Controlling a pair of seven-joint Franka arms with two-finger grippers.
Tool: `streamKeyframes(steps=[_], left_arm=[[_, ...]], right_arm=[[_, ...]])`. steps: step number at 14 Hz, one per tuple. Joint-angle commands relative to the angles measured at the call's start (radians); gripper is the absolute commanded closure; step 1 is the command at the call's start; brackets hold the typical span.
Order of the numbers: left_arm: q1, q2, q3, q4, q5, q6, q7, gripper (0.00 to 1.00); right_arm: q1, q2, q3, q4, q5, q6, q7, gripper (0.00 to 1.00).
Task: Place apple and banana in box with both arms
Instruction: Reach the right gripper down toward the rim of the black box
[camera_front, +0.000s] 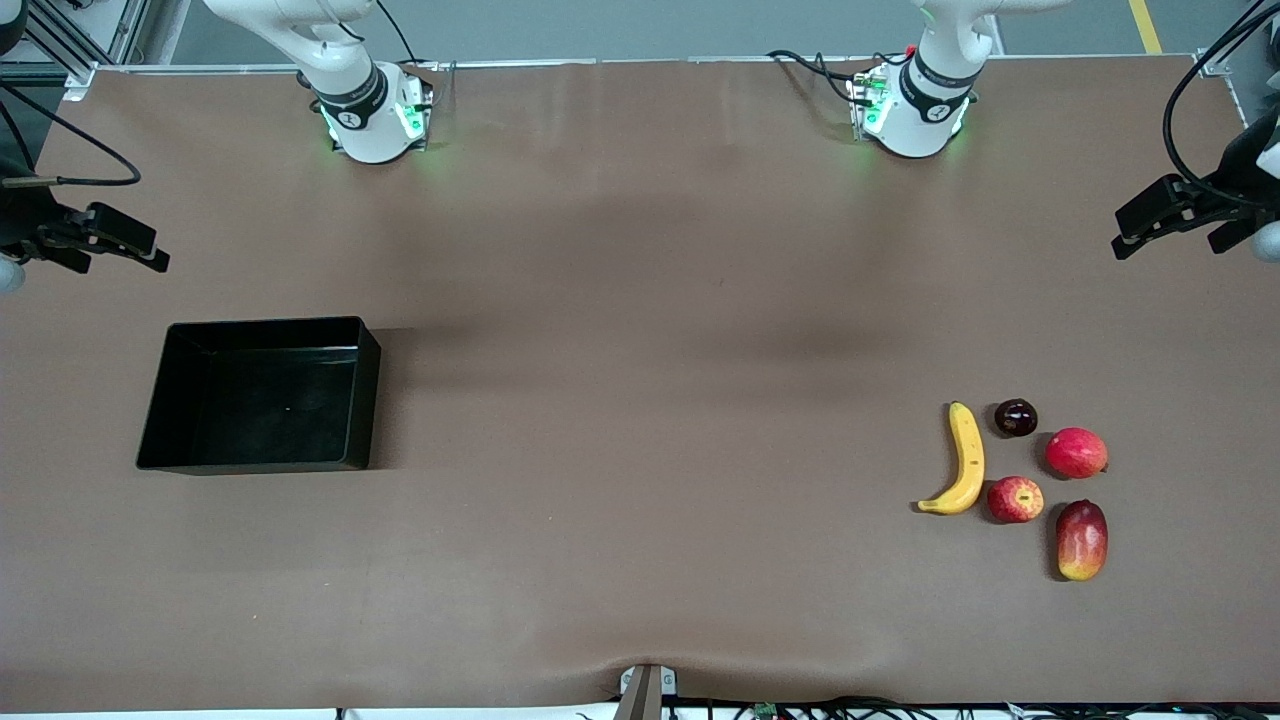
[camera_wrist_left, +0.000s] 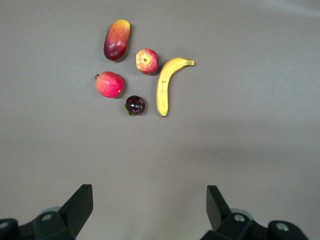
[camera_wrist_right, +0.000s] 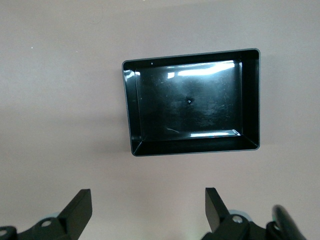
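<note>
At the left arm's end of the table the fruit lies bunched, and that crowding is the likely trouble; the apple (camera_front: 1015, 499) sits just beside the banana (camera_front: 962, 472), with a pink-red fruit (camera_front: 1076, 452), a mango-like fruit (camera_front: 1082, 540) and a dark plum-like fruit (camera_front: 1015, 417) close by, so a descending finger could nudge a neighbour or pick the wrong red one; the banana's curve may also roll in a pinch. Both grippers hang with fingers spread and hold nothing; the left gripper (camera_front: 1165, 220) hovers well apart from the fruit, toward the bases; the right gripper (camera_front: 115, 238) hovers near the empty box (camera_front: 362, 400), at the right arm's end.
</note>
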Motion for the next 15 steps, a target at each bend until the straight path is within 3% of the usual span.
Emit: streamKeyframes(steps=[1,15], left_arm=[[-0.006,0.006,0.001,0.024,0.020,-0.022,0.012,0.00],[-0.013,0.023,0.000,0.027,0.023,-0.022,0.016,0.00]], right_arm=[[-0.022,0.008,0.015,0.018,-0.012,-0.013,-0.011,0.00],[-0.059,0.095,0.012,0.072,-0.007,-0.004,-0.020,0.00]])
